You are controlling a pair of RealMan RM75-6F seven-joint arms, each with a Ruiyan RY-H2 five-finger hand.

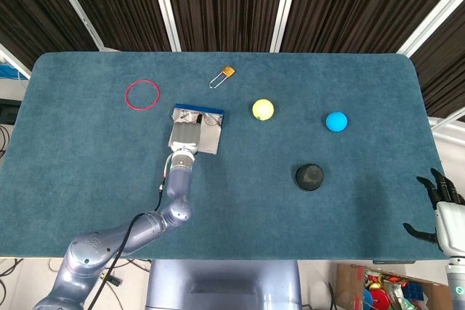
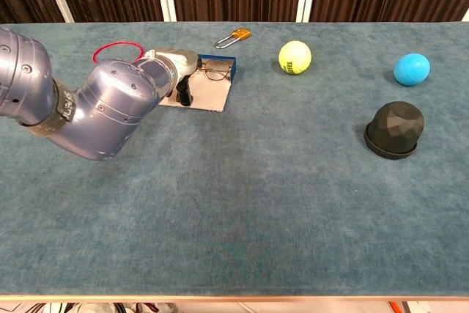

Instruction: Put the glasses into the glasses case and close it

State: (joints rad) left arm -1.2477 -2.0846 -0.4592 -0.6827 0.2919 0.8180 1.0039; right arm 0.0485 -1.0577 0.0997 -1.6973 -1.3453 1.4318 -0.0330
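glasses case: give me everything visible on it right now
The glasses case lies open and flat on the blue-green table, left of centre, below the red ring and left of the yellow ball. It shows a pale grey inner panel and a blue far edge. Thin wire-framed glasses sit in it near that blue edge. The left hand covers its left part, dark fingers down on the grey panel; whether they grip anything is hidden. The lid is not yet closed.
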